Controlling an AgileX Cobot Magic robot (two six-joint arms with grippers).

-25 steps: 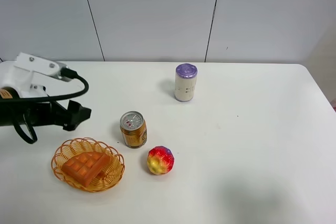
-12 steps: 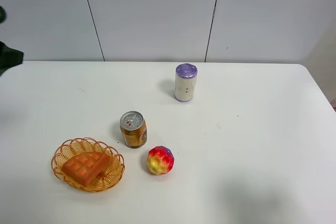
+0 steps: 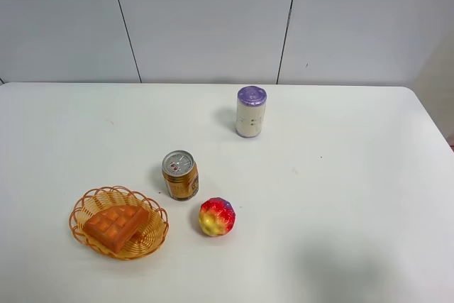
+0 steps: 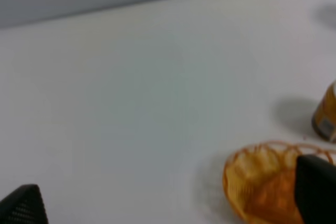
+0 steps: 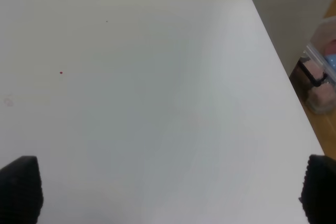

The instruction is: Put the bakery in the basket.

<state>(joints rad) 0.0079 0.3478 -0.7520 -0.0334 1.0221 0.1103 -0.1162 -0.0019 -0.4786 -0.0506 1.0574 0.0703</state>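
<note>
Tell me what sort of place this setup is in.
Probably a lab or test room, not a home: a bare white table against plain grey wall panels, with staged props: a toy bakery in a basket, two cans and a colourful ball.

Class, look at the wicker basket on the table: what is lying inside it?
The basket holds one thing, the waffle-like bakery, lying flat with its grid side up. The basket floor beneath it is covered, so anything under it cannot be seen.

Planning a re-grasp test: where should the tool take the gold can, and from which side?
Grip the gold can around its side wall at mid-height, probably coming from the table's far side or from above. It stands upright, a plain cylinder. The basket sits near its front-left and the bumpy ball near its front-right, so the front is crowded.
</note>
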